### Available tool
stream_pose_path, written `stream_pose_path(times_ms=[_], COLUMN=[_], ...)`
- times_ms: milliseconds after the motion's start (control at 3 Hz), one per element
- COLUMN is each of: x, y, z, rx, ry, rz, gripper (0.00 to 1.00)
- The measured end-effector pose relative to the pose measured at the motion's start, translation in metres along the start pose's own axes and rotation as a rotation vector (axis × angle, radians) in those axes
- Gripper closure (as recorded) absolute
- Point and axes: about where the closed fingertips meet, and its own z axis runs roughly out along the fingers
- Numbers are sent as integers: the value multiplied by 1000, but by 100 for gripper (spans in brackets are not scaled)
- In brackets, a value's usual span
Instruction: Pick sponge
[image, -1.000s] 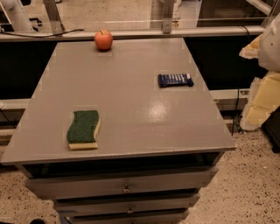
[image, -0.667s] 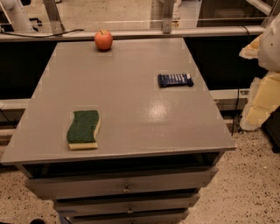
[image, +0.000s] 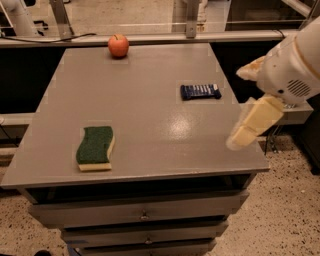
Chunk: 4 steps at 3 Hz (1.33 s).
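Note:
The sponge (image: 95, 148) lies flat on the grey table (image: 150, 95) near its front left corner, dark green top up with a pale yellow layer showing along its front and right edges. My gripper (image: 250, 122), cream-coloured on a white arm, hangs over the table's right edge, far to the right of the sponge and holding nothing that I can see.
A red apple (image: 118, 45) sits at the back edge of the table. A dark blue wrapped bar (image: 200, 91) lies at the middle right, just left of the gripper. Drawers (image: 145, 215) run below the tabletop. Speckled floor lies to the right.
My arm and gripper have moved left and inward, from beside the table to over its right edge. The sponge, apple and bar have not moved.

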Motion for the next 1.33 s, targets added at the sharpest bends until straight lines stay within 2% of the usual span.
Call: stream_pose_path(times_ms=[333,667,1000,1333], x=[-45,-96,-151,-152], y=[11,38,92,93], z=[48,80,110,110], rx=[-83,-177,-281,-281], ry=[-210,-392,-534,-533], rz=[38,62,40,36], gripper=[0,0,0,0])
